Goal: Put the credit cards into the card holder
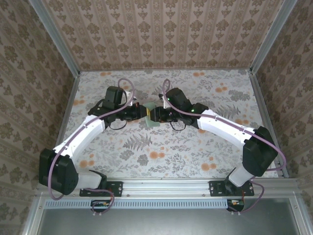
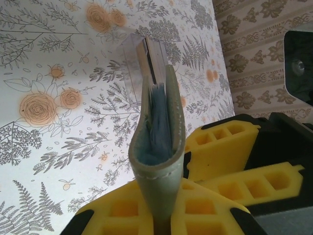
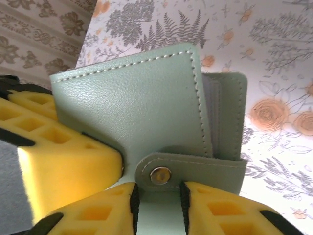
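I have the card holder (image 1: 152,117) lifted off the table (image 1: 146,152), with my left gripper (image 2: 159,208) clenched on one end of it and my right gripper (image 3: 157,205) closing on its snap-tab edge from the opposite side. The snap tab is still across it, so I judge insertion is not yet under way. Next I must get the snap tab open without twisting the holder.

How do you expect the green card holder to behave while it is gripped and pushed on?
Probably floppy: the card holder bows open in the left gripper. Likely light and grippy, given its thin stitched leather-like skin.
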`<act>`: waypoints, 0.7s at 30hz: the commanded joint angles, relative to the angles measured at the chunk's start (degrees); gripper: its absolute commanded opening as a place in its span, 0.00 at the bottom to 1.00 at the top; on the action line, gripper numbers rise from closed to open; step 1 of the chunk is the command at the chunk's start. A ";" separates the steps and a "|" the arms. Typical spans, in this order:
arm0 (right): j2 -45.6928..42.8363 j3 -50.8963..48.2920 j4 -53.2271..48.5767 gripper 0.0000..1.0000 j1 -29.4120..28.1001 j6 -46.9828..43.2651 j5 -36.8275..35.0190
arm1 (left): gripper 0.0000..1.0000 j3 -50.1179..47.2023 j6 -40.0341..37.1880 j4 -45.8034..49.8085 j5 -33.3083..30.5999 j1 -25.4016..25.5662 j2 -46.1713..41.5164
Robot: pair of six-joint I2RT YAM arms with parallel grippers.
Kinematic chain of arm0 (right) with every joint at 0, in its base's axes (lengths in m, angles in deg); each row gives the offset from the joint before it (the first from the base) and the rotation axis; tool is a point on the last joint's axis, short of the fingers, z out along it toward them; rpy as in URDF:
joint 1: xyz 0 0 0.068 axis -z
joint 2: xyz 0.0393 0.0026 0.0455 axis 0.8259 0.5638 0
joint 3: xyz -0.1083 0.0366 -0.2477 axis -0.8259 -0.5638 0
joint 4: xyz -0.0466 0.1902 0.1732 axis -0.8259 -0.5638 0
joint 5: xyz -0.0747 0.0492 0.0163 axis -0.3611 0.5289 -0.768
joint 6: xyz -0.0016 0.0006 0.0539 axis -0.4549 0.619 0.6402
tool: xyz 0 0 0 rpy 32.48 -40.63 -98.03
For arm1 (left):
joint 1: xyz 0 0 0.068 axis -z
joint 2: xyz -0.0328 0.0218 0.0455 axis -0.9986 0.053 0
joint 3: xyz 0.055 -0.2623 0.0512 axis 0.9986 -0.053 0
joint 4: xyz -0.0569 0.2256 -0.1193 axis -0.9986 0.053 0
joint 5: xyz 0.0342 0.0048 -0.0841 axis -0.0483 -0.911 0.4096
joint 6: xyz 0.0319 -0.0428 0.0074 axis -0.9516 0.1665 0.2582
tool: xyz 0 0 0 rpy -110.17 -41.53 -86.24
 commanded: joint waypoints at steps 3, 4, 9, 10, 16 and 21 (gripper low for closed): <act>0.16 0.63 -2.16 0.15 -0.27 -2.12 -8.50 | 0.00 2.43 0.23 1.52 3.72 0.37 0.85; -0.10 0.32 -1.76 0.07 -0.21 -2.49 -7.92 | 0.00 2.08 0.14 1.71 3.11 0.42 0.81; -2.39 -1.65 -0.85 0.00 0.46 -3.45 -6.77 | 0.00 2.00 -0.02 3.56 0.48 0.07 0.42; -2.85 -2.30 -0.64 0.00 0.80 -3.67 -6.84 | 0.00 1.81 -0.34 3.61 0.19 0.08 0.28; -5.60 -7.11 -0.44 0.00 2.58 -4.30 -6.22 | 0.00 0.07 -0.62 4.30 0.51 -0.29 0.86; -6.70 -10.49 0.63 0.00 3.21 -4.43 -4.65 | 0.00 -1.85 -0.72 3.04 1.35 -0.44 1.85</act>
